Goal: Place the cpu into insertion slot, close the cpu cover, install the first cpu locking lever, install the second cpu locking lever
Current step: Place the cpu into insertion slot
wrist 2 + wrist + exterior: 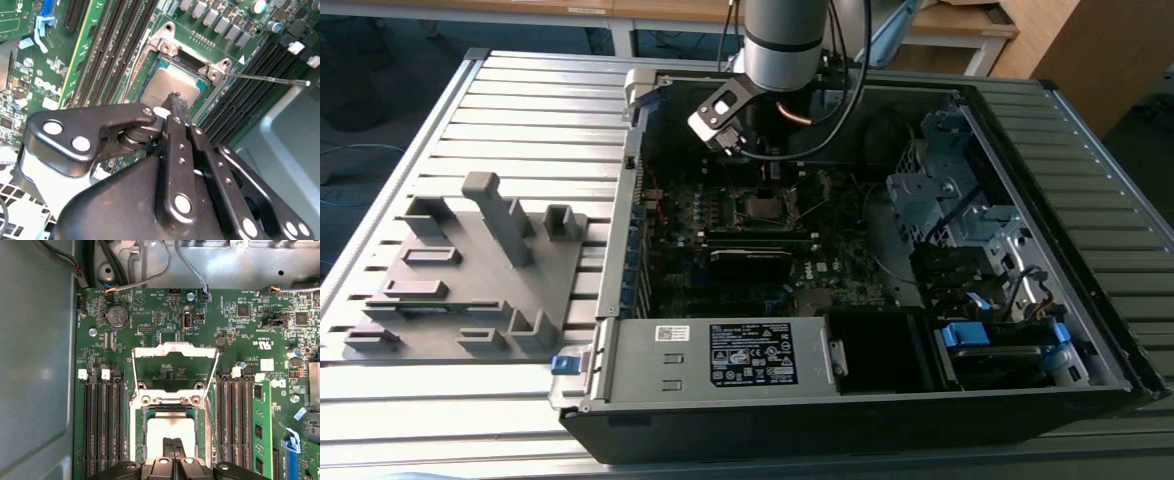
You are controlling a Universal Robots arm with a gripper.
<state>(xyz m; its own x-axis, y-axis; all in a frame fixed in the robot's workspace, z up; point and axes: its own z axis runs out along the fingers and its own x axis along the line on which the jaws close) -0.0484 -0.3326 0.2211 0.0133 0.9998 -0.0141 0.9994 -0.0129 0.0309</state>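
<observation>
Your claw [176, 102] has its 2 black fingers shut together with nothing between them. The tips sit on, or just over, the small flat silver-grey square cpu [167, 82]. It lies in the silver-rimmed square insertion slot [139, 430], so you seem to be seating it, not gripping it. The thin silvery window-frame cpu cover [175, 350] stands open, hinged back from the slot. A thin steel wire lever [265, 79] juts out unlatched.

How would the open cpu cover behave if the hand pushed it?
The cpu cover looks like a thin metal frame, so it is probably light yet stiff. Hinged at its edge beside the cpu, it should swing rather than slide.
</observation>
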